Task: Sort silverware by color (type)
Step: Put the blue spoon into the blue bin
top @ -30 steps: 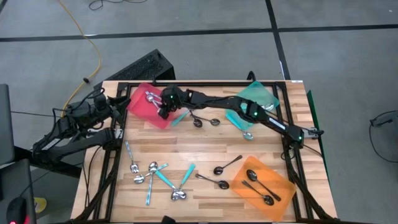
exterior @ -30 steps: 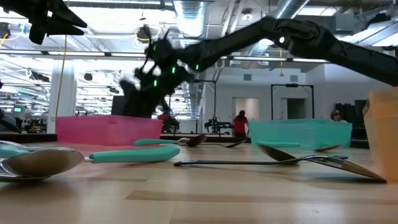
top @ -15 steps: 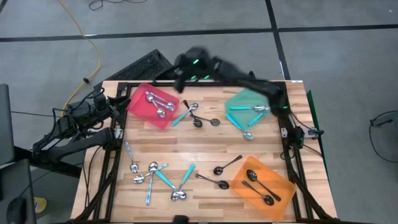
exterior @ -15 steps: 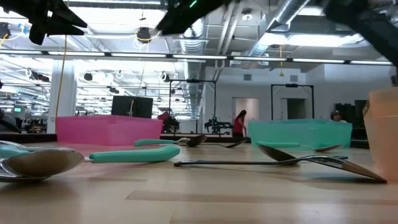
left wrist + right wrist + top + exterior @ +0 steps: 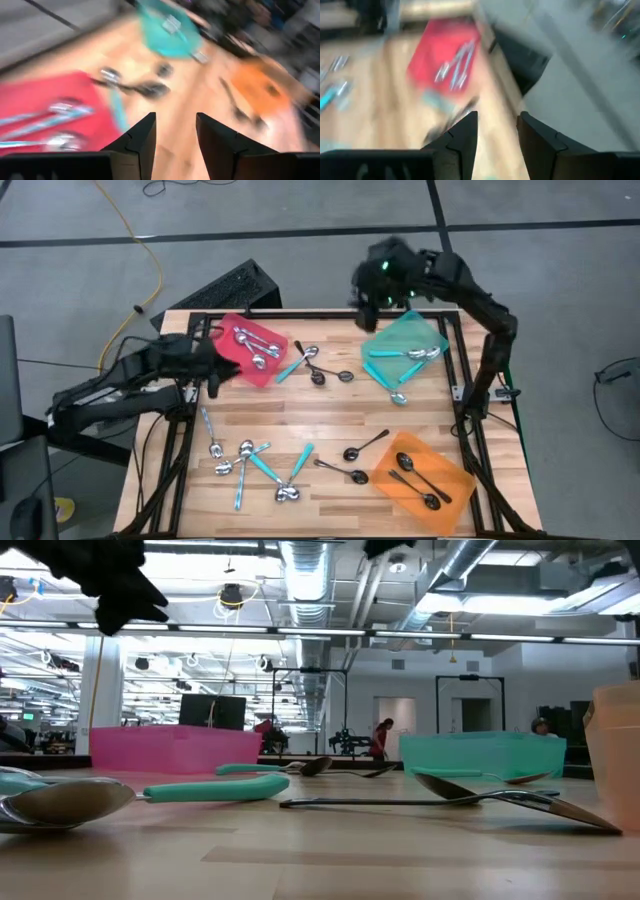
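The silverware lies partly sorted. Silver spoons lie in the red tray (image 5: 250, 350), teal-handled spoons in the teal tray (image 5: 405, 350), and black spoons in the orange tray (image 5: 420, 472). Loose spoons lie in a cluster at the near left (image 5: 250, 465) and in a group mid-table (image 5: 320, 370); two black ones (image 5: 360, 448) lie beside the orange tray. My left gripper (image 5: 175, 117) stands open and empty at the red tray's left edge (image 5: 212, 370). My right gripper (image 5: 497, 115) is open, empty and raised high over the table's far edge (image 5: 368, 290) by the teal tray.
A black metal frame (image 5: 330, 313) runs around the wooden table top (image 5: 330, 415). A dark keyboard-like thing (image 5: 235, 288) and a yellow cable (image 5: 150, 250) lie on the floor beyond the far left corner. Bare wood shows between the mid-table spoons and the near ones.
My right gripper has risen from over the red tray and swung toward the table's far right, ending high above the teal tray's far edge. My left gripper has moved a little right and lower by the red tray. The trays and the spoons on the table have stayed put.
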